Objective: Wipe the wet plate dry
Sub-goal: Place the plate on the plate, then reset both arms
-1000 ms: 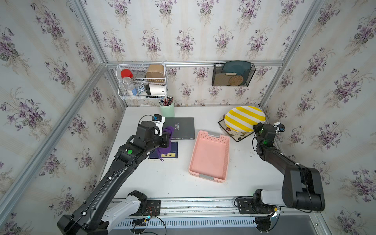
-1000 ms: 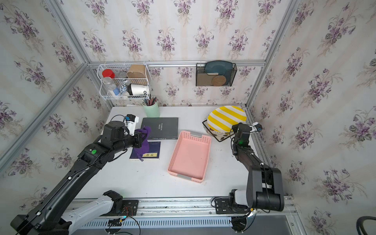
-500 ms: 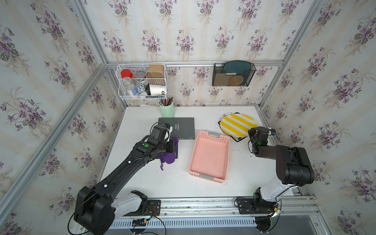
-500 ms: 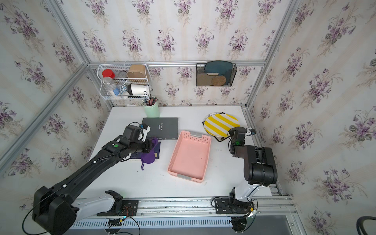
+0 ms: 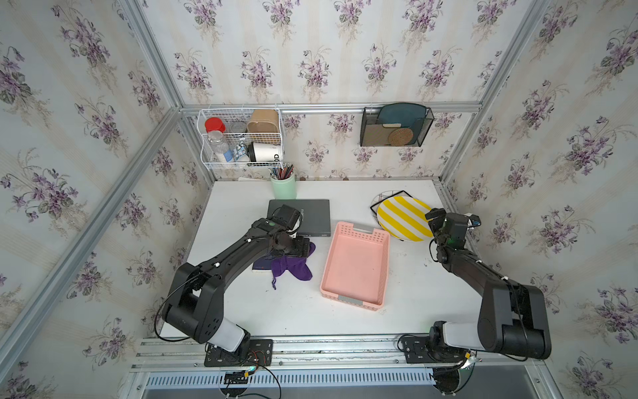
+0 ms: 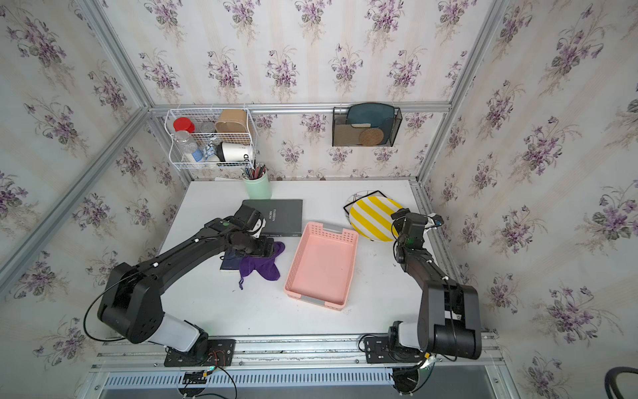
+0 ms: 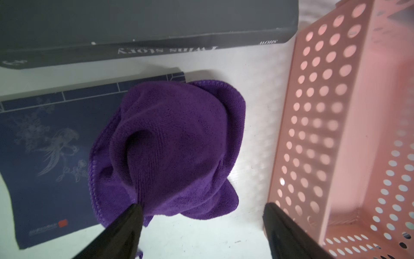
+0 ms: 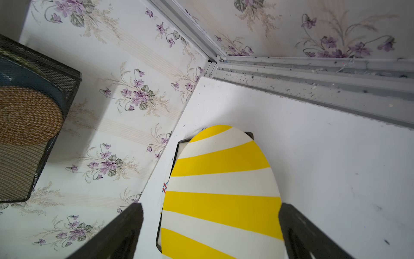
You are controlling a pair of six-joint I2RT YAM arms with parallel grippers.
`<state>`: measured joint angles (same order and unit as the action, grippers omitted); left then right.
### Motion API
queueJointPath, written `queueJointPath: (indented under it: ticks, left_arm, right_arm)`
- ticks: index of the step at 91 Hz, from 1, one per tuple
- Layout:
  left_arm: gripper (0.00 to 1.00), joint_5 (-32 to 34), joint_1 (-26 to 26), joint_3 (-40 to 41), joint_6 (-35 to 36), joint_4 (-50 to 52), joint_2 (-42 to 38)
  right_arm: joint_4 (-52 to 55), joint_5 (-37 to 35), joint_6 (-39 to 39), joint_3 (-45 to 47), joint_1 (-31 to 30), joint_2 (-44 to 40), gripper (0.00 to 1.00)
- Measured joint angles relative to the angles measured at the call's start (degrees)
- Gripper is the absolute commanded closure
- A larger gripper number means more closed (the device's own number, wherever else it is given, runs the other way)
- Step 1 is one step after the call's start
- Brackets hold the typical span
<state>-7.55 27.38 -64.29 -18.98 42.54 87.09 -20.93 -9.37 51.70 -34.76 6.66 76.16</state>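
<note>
The left gripper stands wide open above the table. The purple cloth lies crumpled directly ahead of it and partly beneath its fingers. One finger is above the cloth's hem, and the other is clear of it, close beside the wall of the pink perforated basket. Under the cloth, on the side away from the basket, is a navy notebook. Beyond both lies a grey hardback book, its spine turned toward the claw. The right gripper is also spread wide, its fingers parted to either side of the near rim of the yellow-and-white striped plate. Whether they touch the rim cannot be told. The plate rests flat ahead of this claw on a black-edged square mat and overhangs it, near the table's back corner. In both top views the plate and the cloth are well apart, with the basket between them.
</note>
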Motion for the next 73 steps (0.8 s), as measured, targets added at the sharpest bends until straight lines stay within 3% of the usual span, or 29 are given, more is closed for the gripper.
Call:
queueJointPath:
  ticks: [22,29,39,54,64,73]
  left_arm:
    - [0.12,-1.53,0.00,-2.89,0.39,1.70,-10.99]
    - [0.17,-1.22,-0.26,-3.02,0.50,1.20,-12.72]
    - [0.19,3.19,-0.74,-2.80,0.83,0.42,-15.10]
    - [0.19,15.93,-1.99,20.28,3.08,-16.39,-31.10]
    - [0.21,25.38,-3.34,32.96,6.99,-27.89,-33.81]
    - [0.21,32.00,-4.59,38.32,10.62,-39.74,-33.14]
  right_arm:
    - [4.90,1.36,-5.77,-0.02,0.00,-6.93,0.00]
    - [5.95,1.77,-8.02,-0.07,0.00,-7.54,0.00]
    - [7.69,2.80,-10.54,0.22,0.00,-8.39,0.01]
    - [6.67,2.71,-15.69,6.34,-0.09,-11.78,0.03]
    - [5.42,1.01,-19.65,10.75,-1.55,-12.44,0.03]
    - [2.34,-1.60,-24.13,14.34,-5.66,-13.09,0.03]
